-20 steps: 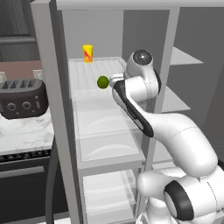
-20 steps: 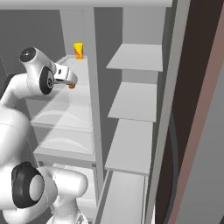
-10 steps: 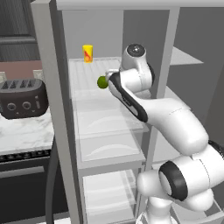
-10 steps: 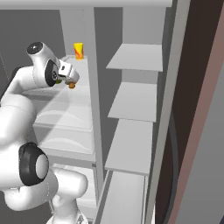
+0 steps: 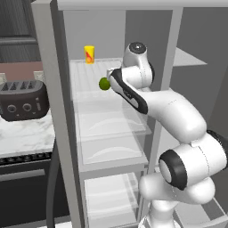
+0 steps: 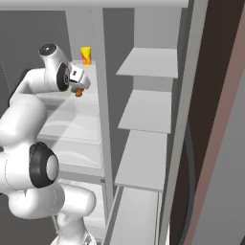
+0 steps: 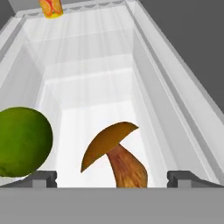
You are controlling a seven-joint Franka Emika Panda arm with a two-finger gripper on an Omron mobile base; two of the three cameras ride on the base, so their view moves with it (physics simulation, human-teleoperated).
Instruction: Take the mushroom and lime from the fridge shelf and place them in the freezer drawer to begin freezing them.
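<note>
The end effector (image 7: 111, 177) was seen spread wide, empty, around the mushroom (image 7: 114, 158) at lower centre on the fridge shelf (image 7: 92, 83). Light and easily bruised, it was judged best gripped by the stem.

- A dark toaster (image 5: 22, 100) stands on a white marbled counter (image 5: 24, 136), left of the open fridge.
- A dark oven front (image 5: 26, 191) sits below the counter.
- Narrow opaque grey shelves (image 6: 146, 110) step down the right side.
- A reddish-brown panel (image 6: 220, 119) runs along the far right.
</note>
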